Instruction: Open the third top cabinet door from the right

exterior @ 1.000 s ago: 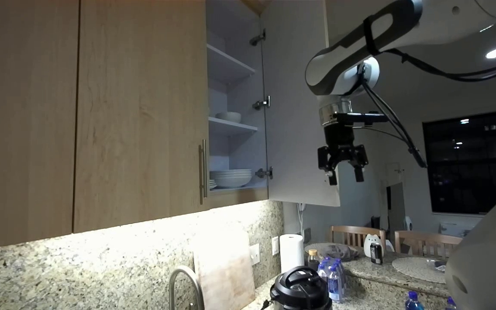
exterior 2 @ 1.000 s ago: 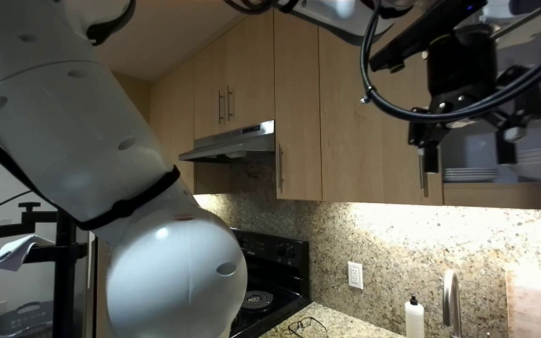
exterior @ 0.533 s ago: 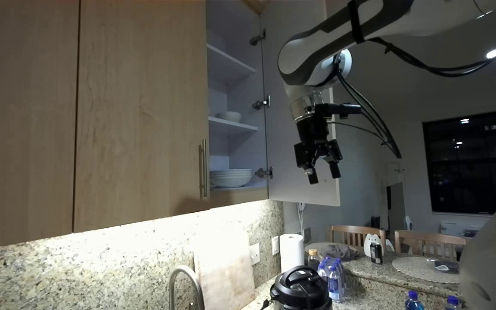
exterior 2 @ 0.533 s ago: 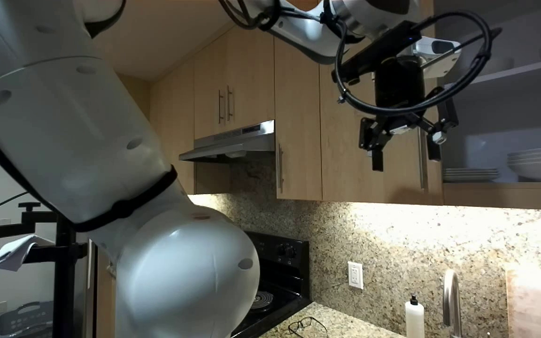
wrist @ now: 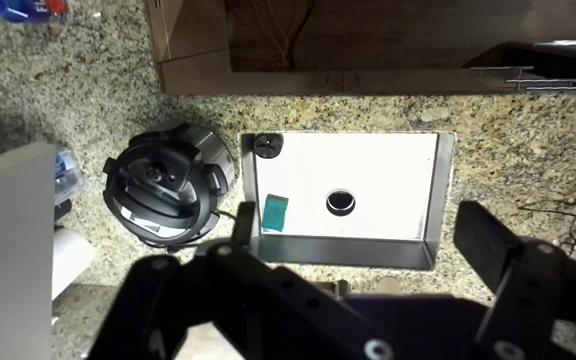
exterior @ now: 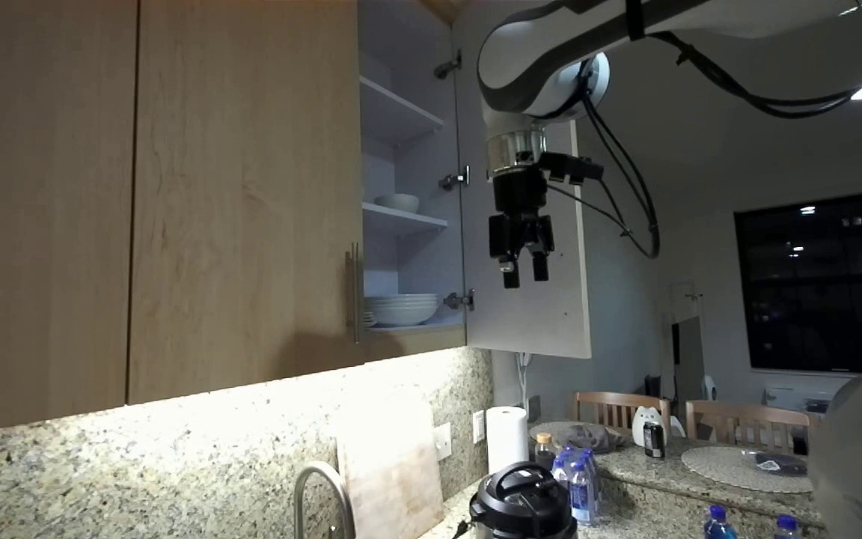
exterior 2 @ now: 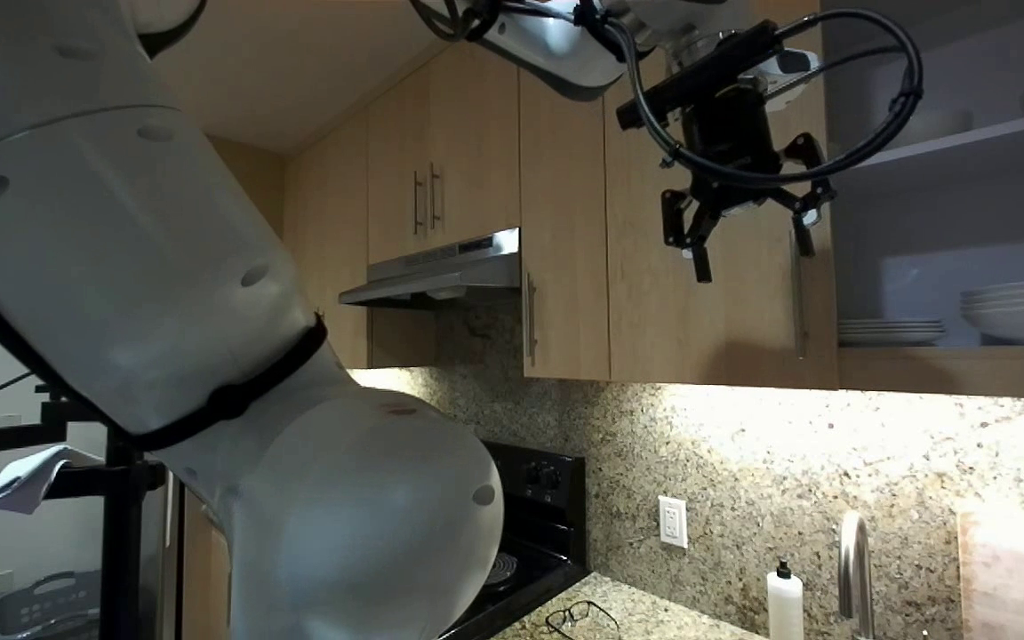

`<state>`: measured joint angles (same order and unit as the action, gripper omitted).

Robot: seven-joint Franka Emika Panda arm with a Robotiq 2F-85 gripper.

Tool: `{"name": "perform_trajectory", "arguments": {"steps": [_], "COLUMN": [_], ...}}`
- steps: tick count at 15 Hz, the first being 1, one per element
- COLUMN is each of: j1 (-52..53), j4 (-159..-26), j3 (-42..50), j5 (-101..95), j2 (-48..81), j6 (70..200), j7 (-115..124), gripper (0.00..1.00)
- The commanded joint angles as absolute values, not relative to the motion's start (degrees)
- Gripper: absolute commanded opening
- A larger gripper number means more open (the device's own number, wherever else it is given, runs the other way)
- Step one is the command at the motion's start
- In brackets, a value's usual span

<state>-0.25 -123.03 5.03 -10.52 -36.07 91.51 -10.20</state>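
The upper cabinets have light wood doors. The rightmost door stands open, its pale inner face showing. Left of the opening is a wide closed door with a vertical bar handle; in an exterior view this handle is partly behind my gripper. Further left is a narrow closed door with a bar handle at its left edge. My gripper points down, open and empty, in front of the cabinets. It touches no handle. In the wrist view the gripper has fingers wide apart above the sink.
Shelves in the open cabinet hold white bowls and plates. Below are a sink, faucet, pressure cooker, paper towel roll and water bottles. A range hood stands left of the narrow door.
My gripper has moved left and up in both exterior views, toward the wide closed door, and its tilt has changed. A shadow now falls on that door's lower part. The doors have not moved.
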Motion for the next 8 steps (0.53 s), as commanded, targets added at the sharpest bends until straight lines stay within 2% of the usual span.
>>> {"name": "perform_trajectory", "arguments": {"steps": [1,8], "j1": [1.64,1.21], "j4": [-124.02,-123.25], "j3": [6.99,7.03], "j5": [-8.62,-8.01], "j2": [-37.45,-36.41], "j6": [93.92,92.70], "j7": [-16.13,-14.73], "gripper": [1.00,1.00]}}
